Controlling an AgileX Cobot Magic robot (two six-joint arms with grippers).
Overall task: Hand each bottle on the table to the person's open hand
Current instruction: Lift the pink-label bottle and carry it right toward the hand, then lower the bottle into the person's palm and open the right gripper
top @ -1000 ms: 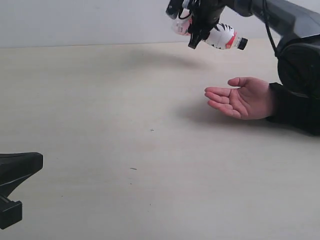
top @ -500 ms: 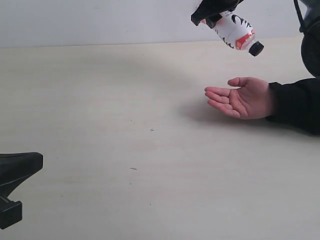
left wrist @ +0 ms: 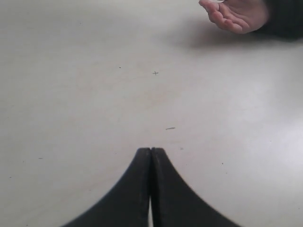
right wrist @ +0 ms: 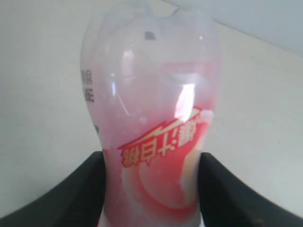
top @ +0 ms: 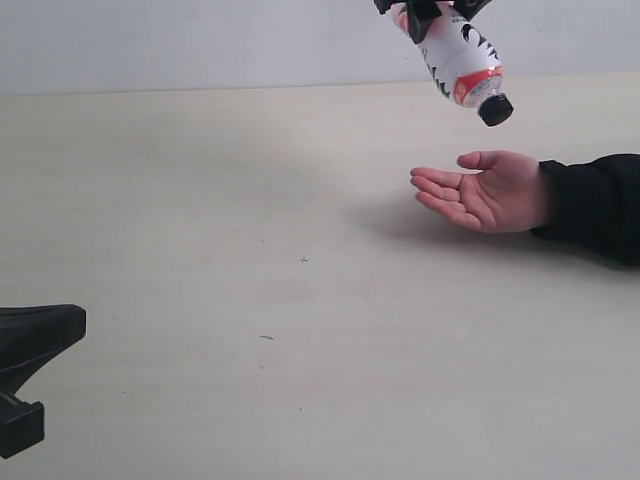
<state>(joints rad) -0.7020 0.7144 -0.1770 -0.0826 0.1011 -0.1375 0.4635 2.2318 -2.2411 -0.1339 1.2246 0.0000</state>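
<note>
A clear bottle (top: 461, 58) with a pink-white label and black cap hangs cap-down at the top of the exterior view, above the person's open hand (top: 482, 194). My right gripper (right wrist: 151, 163) is shut on this bottle (right wrist: 151, 127), one black finger pressed on each side of its label; in the exterior view only the finger ends (top: 421, 14) show at the top edge. The hand lies palm up on the table (top: 250, 230), the arm in a black sleeve. My left gripper (left wrist: 151, 151) is shut and empty, low over the table; it sits at the lower left of the exterior view (top: 72, 325).
The pale tabletop carries only a few tiny dark specks (top: 303, 260). A light wall (top: 180, 40) runs behind the table's far edge. The hand's fingers (left wrist: 227, 16) reach the far end of the left wrist view.
My right gripper has carried the bottle rightward and tipped it from lying sideways to cap-down over the open hand. The right arm has risen out of view. The left gripper stayed still.
</note>
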